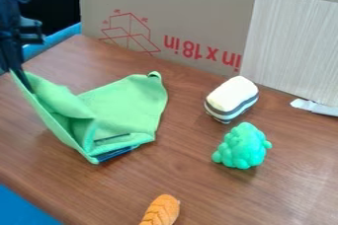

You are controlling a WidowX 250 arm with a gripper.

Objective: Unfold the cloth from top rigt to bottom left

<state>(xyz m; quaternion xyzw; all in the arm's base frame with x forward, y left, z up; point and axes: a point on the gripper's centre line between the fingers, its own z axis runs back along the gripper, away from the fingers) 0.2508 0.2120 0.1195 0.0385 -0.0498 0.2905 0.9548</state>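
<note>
At the left edge, the black gripper (20, 77) hangs low over the table, shut on a corner of the green cloth (125, 105). That corner is lifted, and the cloth slopes down from it in a raised fold to the tabletop. The rest lies on the wood to the right, with a small bunched tip at its upper right. A dark blue strip shows beneath the cloth's lower edge.
A white and grey striped block (231, 98) and a green lumpy toy (242, 146) stand right of the cloth. An orange toy (160, 210) lies at the bottom edge. Cardboard (178, 2) and a pale panel (290, 46) rise behind the brown table (198, 184).
</note>
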